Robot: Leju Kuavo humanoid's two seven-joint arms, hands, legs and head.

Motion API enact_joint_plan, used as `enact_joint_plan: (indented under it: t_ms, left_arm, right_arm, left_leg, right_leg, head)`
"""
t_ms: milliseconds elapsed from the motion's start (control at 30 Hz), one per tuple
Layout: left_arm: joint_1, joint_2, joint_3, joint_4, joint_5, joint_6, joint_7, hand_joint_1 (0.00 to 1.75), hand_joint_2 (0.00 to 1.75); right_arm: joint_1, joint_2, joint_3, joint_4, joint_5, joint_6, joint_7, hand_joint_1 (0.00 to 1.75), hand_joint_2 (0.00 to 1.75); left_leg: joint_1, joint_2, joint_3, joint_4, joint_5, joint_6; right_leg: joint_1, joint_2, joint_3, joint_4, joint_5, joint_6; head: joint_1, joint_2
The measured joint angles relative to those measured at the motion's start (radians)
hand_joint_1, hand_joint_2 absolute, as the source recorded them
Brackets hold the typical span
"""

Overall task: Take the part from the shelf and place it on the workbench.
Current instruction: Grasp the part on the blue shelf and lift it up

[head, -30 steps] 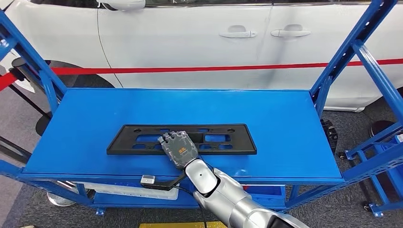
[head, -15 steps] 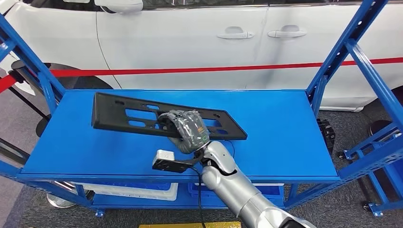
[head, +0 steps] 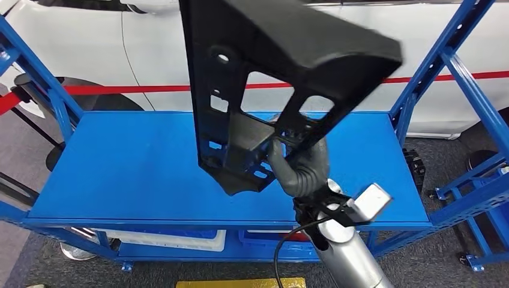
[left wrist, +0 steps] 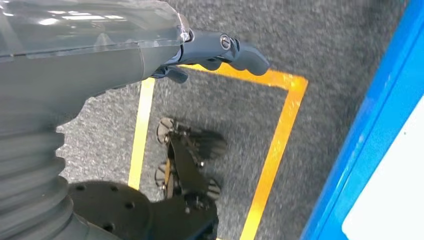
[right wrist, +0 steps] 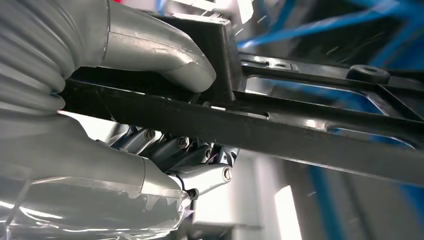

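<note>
You are now carrying the part [head: 264, 90] well clear of the blue shelf [head: 120, 162]: a second ago it was lying flat on that shelf under your right robot hand [head: 303, 165], half a second ago one end was tilting up, and now it is standing nearly on end, swung up close to the head camera and blurring at its upper edge. The right robot hand is gripping it through one of its cut-outs; in the right wrist view the thumb [right wrist: 160, 47] is pressing on one face of a rail while the darker fingers [right wrist: 200, 175] are curling under the other, so the hold is looking firm. Your left robot hand [left wrist: 220, 50] is hanging beside the body over the floor, its fingers loosely curled and holding nothing. The pick is judged done; what is remaining is turning toward the counter and setting the part down. With the part gripped off-centre, you are risking it swinging against the shelf uprights [head: 432, 72].
</note>
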Motion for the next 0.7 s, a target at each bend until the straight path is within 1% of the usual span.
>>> enact_joint_plan:
  t_ms: [33, 67, 100, 167, 200, 233, 267, 300, 333, 367, 400, 433, 467, 500, 533, 567, 600, 667, 700]
  left_arm:
    - [0.001, 0.000, 0.002, 0.000, -0.001, 0.002, -0.004, 0.00, 1.75]
    - [0.001, -0.001, 0.003, 0.000, -0.002, 0.005, -0.006, 0.00, 1.75]
    - [0.001, -0.001, 0.004, 0.000, -0.003, 0.007, -0.008, 0.00, 1.75]
    - [0.000, -0.001, 0.008, 0.000, -0.004, 0.012, -0.006, 0.00, 1.75]
    - [0.000, -0.001, 0.010, 0.000, -0.004, 0.012, -0.005, 0.00, 1.75]
    - [0.000, -0.001, 0.013, 0.000, -0.004, 0.013, -0.002, 0.00, 1.75]
    - [0.000, -0.001, 0.015, 0.000, -0.005, 0.014, 0.001, 0.00, 1.75]
    - [-0.001, -0.001, 0.016, 0.000, -0.007, 0.014, 0.005, 0.00, 1.75]
    - [-0.001, -0.001, 0.017, 0.000, -0.009, 0.014, 0.009, 0.00, 1.75]
    - [-0.002, -0.001, 0.018, 0.000, -0.011, 0.015, 0.014, 0.00, 1.75]
    - [-0.003, -0.001, 0.019, 0.000, -0.012, 0.015, 0.018, 0.00, 1.75]
    - [-0.005, -0.001, 0.020, 0.000, -0.014, 0.015, 0.021, 0.00, 1.75]
    - [-0.006, -0.001, 0.021, 0.000, -0.014, 0.016, 0.025, 0.00, 1.75]
    - [-0.007, -0.001, 0.022, 0.000, -0.014, 0.016, 0.029, 0.00, 1.75]
    - [-0.007, -0.001, 0.024, 0.000, -0.014, 0.018, 0.032, 0.00, 1.75]
    - [-0.007, -0.002, 0.025, 0.000, -0.014, 0.019, 0.034, 0.00, 1.75]
    - [-0.007, -0.002, 0.026, 0.000, -0.014, 0.021, 0.037, 0.00, 1.75]
    - [-0.007, -0.003, 0.027, 0.000, -0.014, 0.023, 0.040, 0.00, 1.75]
    - [-0.008, -0.003, 0.028, 0.000, -0.014, 0.025, 0.043, 0.00, 1.75]
  right_arm:
    - [0.006, -0.009, -0.002, -0.039, -0.025, 0.026, 0.000, 1.64, 1.75]
    - [0.011, -0.019, -0.003, -0.076, -0.044, 0.050, 0.000, 1.64, 1.75]
    - [0.015, -0.031, -0.003, -0.111, -0.058, 0.070, 0.001, 1.64, 1.75]
    - [0.024, -0.055, -0.002, -0.167, -0.070, 0.094, 0.004, 1.64, 1.75]
    - [0.028, -0.067, -0.001, -0.189, -0.073, 0.102, 0.008, 1.64, 1.75]
    - [0.031, -0.078, -0.001, -0.209, -0.074, 0.109, 0.012, 1.64, 1.75]
    - [0.031, -0.089, 0.000, -0.228, -0.075, 0.115, 0.018, 1.64, 1.75]
    - [0.029, -0.099, 0.001, -0.245, -0.075, 0.119, 0.025, 1.64, 1.75]
    - [0.024, -0.109, 0.002, -0.260, -0.075, 0.122, 0.034, 1.64, 1.75]
    - [0.018, -0.118, 0.004, -0.273, -0.076, 0.124, 0.041, 1.64, 1.75]
    - [0.012, -0.128, 0.005, -0.281, -0.078, 0.126, 0.049, 1.64, 1.75]
    - [0.008, -0.137, 0.007, -0.286, -0.081, 0.129, 0.055, 1.64, 1.75]
    - [0.004, -0.145, 0.007, -0.289, -0.084, 0.133, 0.060, 1.64, 1.75]
    - [0.000, -0.153, 0.008, -0.290, -0.087, 0.137, 0.063, 1.64, 1.75]
    - [-0.005, -0.158, 0.010, -0.290, -0.089, 0.140, 0.065, 1.64, 1.75]
    - [-0.011, -0.163, 0.013, -0.290, -0.090, 0.141, 0.065, 1.64, 1.75]
    - [-0.016, -0.168, 0.015, -0.290, -0.090, 0.142, 0.066, 1.64, 1.75]
    - [-0.024, -0.178, 0.020, -0.288, -0.091, 0.142, 0.070, 1.64, 1.75]
    - [-0.027, -0.186, 0.022, -0.286, -0.091, 0.142, 0.072, 1.64, 1.75]
  left_leg:
    - [0.002, 0.001, 0.002, -0.006, 0.004, 0.006]
    - [0.005, 0.001, 0.004, -0.011, 0.007, 0.013]
    - [0.007, 0.002, 0.006, -0.015, 0.010, 0.018]
    - [0.006, 0.002, 0.005, -0.014, 0.010, 0.023]
    - [0.006, 0.002, 0.004, -0.013, 0.009, 0.023]
    - [0.006, 0.002, 0.004, -0.011, 0.008, 0.022]
    - [0.006, 0.001, 0.004, -0.008, 0.006, 0.021]
    - [0.007, 0.001, 0.004, -0.004, 0.004, 0.018]
    - [0.007, 0.000, 0.003, 0.002, 0.001, 0.013]
    - [0.005, -0.002, 0.000, 0.010, -0.003, 0.008]
    - [0.004, -0.003, -0.004, 0.016, -0.005, 0.002]
    - [0.002, -0.003, -0.008, 0.020, -0.006, -0.004]
    - [0.002, -0.004, -0.011, 0.021, -0.005, -0.010]
    - [0.004, -0.004, -0.012, 0.021, -0.006, -0.015]
    - [0.005, -0.004, -0.015, 0.025, -0.013, -0.021]
    - [0.006, -0.003, -0.022, 0.043, -0.031, -0.025]
    - [0.007, -0.003, -0.035, 0.077, -0.062, -0.028]
    - [0.007, -0.002, -0.073, 0.189, -0.137, -0.031]
    - [0.008, -0.002, -0.089, 0.240, -0.163, -0.030]
  right_leg:
    - [-0.001, 0.000, -0.003, 0.009, -0.008, 0.005]
    - [-0.001, 0.001, -0.015, 0.036, -0.027, 0.010]
    - [-0.003, 0.002, -0.036, 0.083, -0.056, 0.014]
    - [-0.007, 0.002, -0.099, 0.212, -0.115, 0.020]
    - [-0.009, 0.002, -0.124, 0.260, -0.128, 0.024]
    - [-0.012, 0.001, -0.133, 0.275, -0.122, 0.026]
    - [-0.016, 0.001, -0.122, 0.250, -0.098, 0.028]
    - [-0.019, 0.001, -0.095, 0.193, -0.063, 0.029]
    - [-0.022, 0.001, -0.062, 0.126, -0.034, 0.029]
    - [-0.022, 0.002, -0.036, 0.071, -0.013, 0.027]
    - [-0.021, 0.003, -0.022, 0.039, -0.004, 0.024]
    - [-0.018, 0.004, -0.019, 0.028, -0.004, 0.019]
    - [-0.016, 0.004, -0.023, 0.028, -0.001, 0.013]
    - [-0.016, 0.004, -0.025, 0.027, 0.002, 0.006]
    - [-0.016, 0.003, -0.027, 0.025, 0.005, -0.002]
    - [-0.017, 0.002, -0.030, 0.022, 0.010, -0.009]
    - [-0.018, 0.001, -0.033, 0.019, 0.014, -0.015]
    - [-0.014, -0.002, -0.043, 0.019, 0.023, -0.023]
    - [-0.012, -0.003, -0.050, 0.020, 0.028, -0.025]
  head:
    - [0.000, 0.000]
    - [0.001, 0.000]
    - [0.002, 0.000]
    - [0.003, 0.000]
    - [0.003, 0.000]
    - [0.003, 0.000]
    - [0.003, 0.000]
    - [0.002, 0.000]
    - [0.003, 0.000]
    - [0.002, 0.000]
    - [0.002, 0.000]
    - [0.002, 0.000]
    - [0.001, 0.000]
    - [0.002, 0.000]
    - [0.001, 0.000]
    - [0.001, 0.000]
    - [0.001, 0.000]
    - [0.001, 0.000]
    - [0.001, 0.000]
